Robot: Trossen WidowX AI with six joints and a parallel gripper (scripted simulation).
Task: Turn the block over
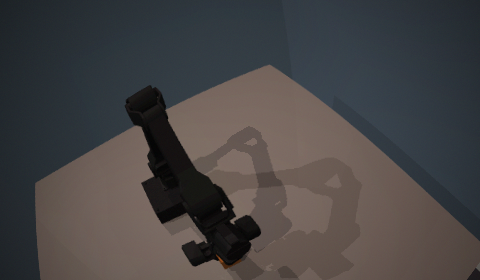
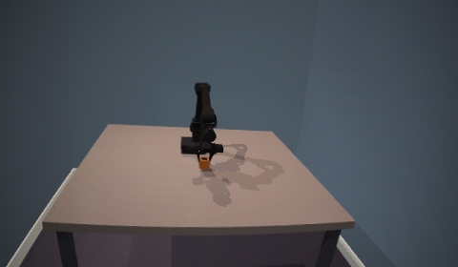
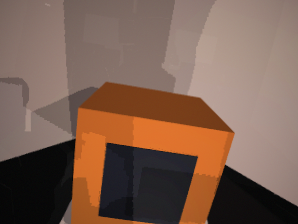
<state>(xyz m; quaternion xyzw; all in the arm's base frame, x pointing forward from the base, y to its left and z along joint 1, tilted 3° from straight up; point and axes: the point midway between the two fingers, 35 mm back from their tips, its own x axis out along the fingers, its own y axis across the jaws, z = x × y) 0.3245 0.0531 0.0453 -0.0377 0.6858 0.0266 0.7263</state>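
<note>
The orange block (image 1: 228, 265) (image 2: 204, 164) (image 3: 165, 134) is at the table, upright, with its marked side, a dark square (image 3: 150, 182), facing up towards the wrist camera. My gripper (image 2: 204, 159) (image 3: 145, 157) points down and is shut on the block, with one black finger against each of two opposite sides. In the top view the gripper body hides the fingertips and most of the block. The underside of the block is hidden, and whether it touches the table is hard to tell.
The brown table (image 1: 312, 120) (image 2: 135, 200) carries the arm's black base (image 1: 163, 202) (image 2: 187, 144), which stands behind the block in the exterior view. The arm's shadows fall across the table to the right. Blue-grey walls stand beyond the table edges.
</note>
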